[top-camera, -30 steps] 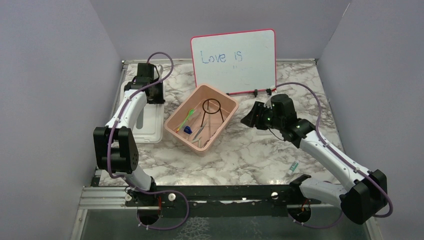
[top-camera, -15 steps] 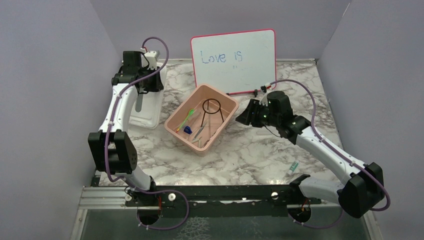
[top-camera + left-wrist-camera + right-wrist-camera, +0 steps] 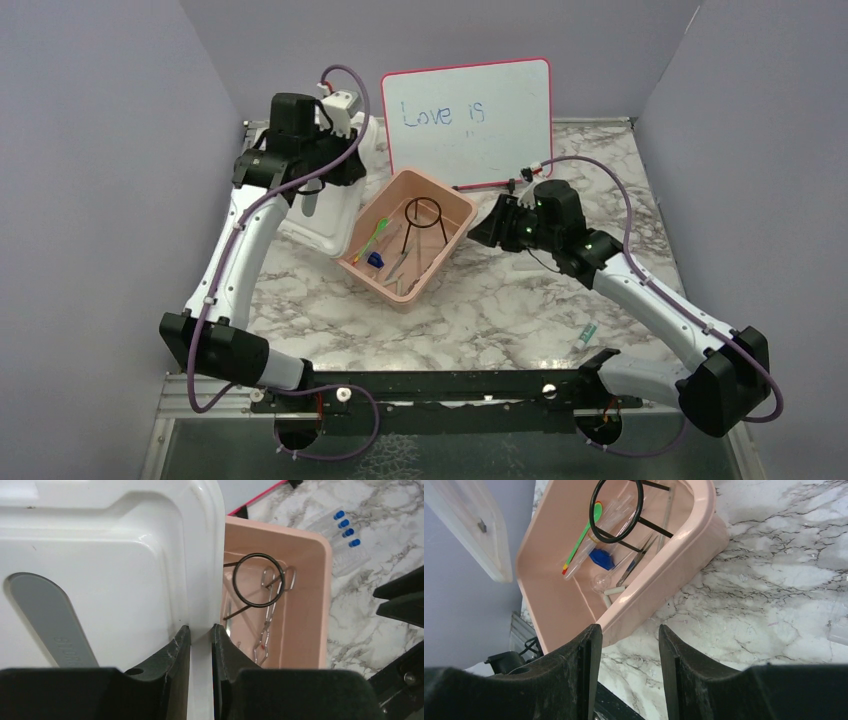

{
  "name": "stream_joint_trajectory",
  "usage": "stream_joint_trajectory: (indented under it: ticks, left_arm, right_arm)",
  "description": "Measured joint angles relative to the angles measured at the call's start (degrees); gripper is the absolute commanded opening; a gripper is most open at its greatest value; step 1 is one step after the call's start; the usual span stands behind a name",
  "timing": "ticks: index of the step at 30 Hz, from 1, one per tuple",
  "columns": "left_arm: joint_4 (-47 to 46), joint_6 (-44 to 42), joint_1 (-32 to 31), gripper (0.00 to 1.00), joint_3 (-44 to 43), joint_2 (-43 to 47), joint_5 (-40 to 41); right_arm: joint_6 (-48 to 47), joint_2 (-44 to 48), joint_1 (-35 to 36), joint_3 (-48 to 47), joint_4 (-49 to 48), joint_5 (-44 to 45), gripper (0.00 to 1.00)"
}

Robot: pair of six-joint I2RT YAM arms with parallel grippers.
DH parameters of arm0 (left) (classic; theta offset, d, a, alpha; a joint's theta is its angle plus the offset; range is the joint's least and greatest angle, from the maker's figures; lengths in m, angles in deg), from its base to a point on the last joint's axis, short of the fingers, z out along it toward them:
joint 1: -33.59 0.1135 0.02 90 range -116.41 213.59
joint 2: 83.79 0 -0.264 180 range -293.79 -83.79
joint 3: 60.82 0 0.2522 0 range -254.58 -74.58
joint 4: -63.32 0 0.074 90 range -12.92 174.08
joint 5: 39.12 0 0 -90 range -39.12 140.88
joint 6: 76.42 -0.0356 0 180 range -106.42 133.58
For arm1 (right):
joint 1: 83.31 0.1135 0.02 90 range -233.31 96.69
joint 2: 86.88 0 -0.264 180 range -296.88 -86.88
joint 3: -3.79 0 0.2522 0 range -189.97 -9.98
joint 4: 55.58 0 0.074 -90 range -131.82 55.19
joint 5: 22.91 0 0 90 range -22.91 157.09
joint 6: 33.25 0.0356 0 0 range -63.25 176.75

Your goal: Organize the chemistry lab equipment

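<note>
The pink tub holds the black wire tripod stand, the green-handled tool and the metal tongs. My left gripper is shut on the edge of the white lid and holds it tilted above the tub's left side. In the left wrist view the fingers pinch the lid beside the tripod ring and the tongs. The blue-capped clear tubes lie on the table beyond the tub. My right gripper is open and empty, just right of the tub.
The pink-framed whiteboard stands at the back, close behind the tub. A small green-tipped item lies on the marble near the front right. Purple walls close in both sides.
My left arm has lifted the white lid off the table at the left and carried it right, tilted, to the tub. My right gripper has edged left towards the tub.
</note>
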Motion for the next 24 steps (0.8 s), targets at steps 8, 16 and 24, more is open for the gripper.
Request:
stream_joint_trajectory:
  ticks: [8,16,24]
  left_arm:
    - [3.8,3.0,-14.4,0.0,-1.4,-0.3,7.3]
    - [5.0,6.3,-21.3,0.0,-1.4,-4.7,11.5]
    - [7.7,10.2,-27.8,0.0,-3.4,-11.2,16.6]
  right_arm:
    - [0.3,3.0,0.0,0.0,0.1,3.1,0.5]
    - [2.3,5.4,0.0,0.9,0.9,7.6,0.5]
    - [4.5,6.2,0.0,1.7,1.8,11.6,0.5]
